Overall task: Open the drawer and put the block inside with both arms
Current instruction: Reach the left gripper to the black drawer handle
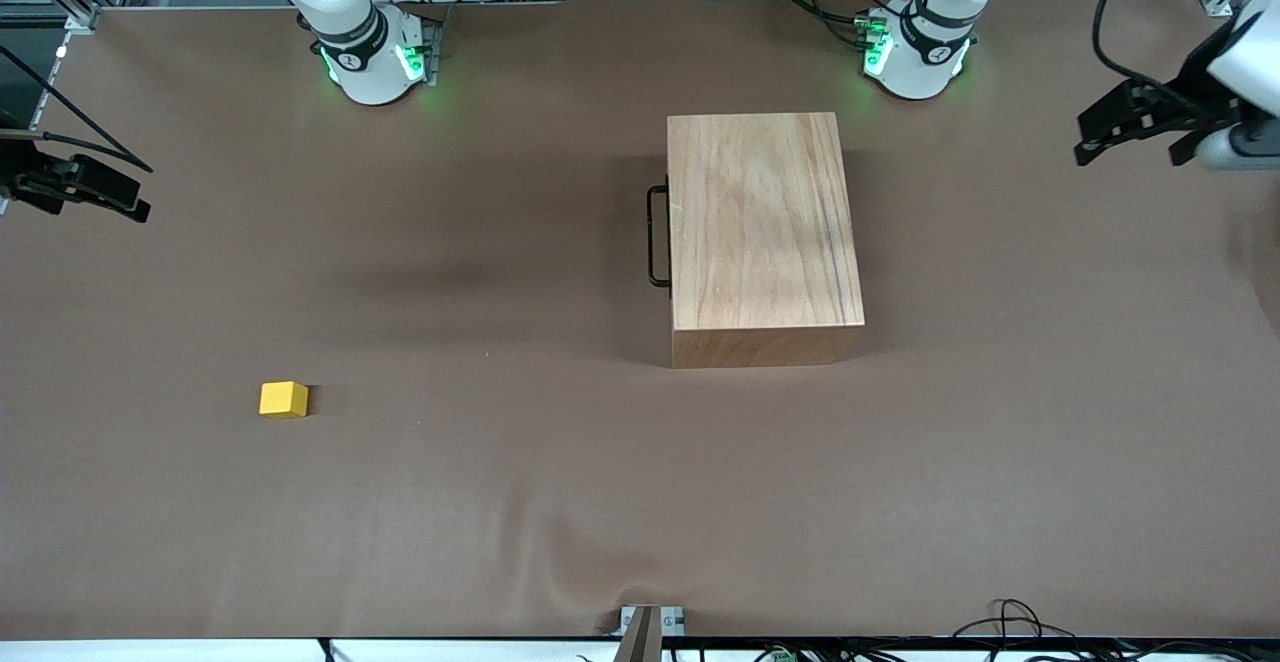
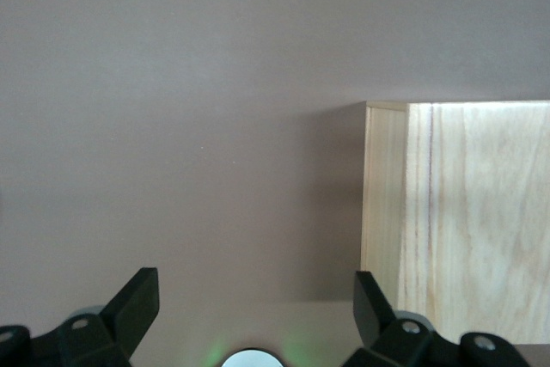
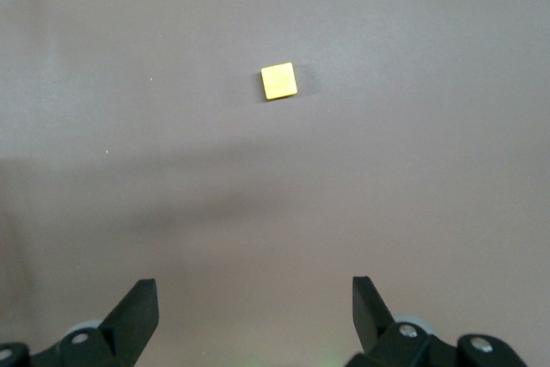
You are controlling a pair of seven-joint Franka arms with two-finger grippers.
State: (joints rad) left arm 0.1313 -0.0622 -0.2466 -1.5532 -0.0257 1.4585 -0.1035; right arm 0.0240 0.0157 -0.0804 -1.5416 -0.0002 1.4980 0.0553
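The small yellow block lies on the brown table, nearer to the front camera than the wooden box and toward the right arm's end. The drawer is shut; only its black U-shaped handle shows, on the box's side that faces the right arm's end. My right gripper hangs open and empty over the table's edge at its own end; its wrist view shows the block well ahead of the open gripper. My left gripper hangs open over its end of the table. In its wrist view the gripper is open, with a corner of the box beside it.
Both arm bases glow green along the table's edge farthest from the front camera. Cables and a small bracket sit at the nearest edge. The brown cover shows shallow wrinkles.
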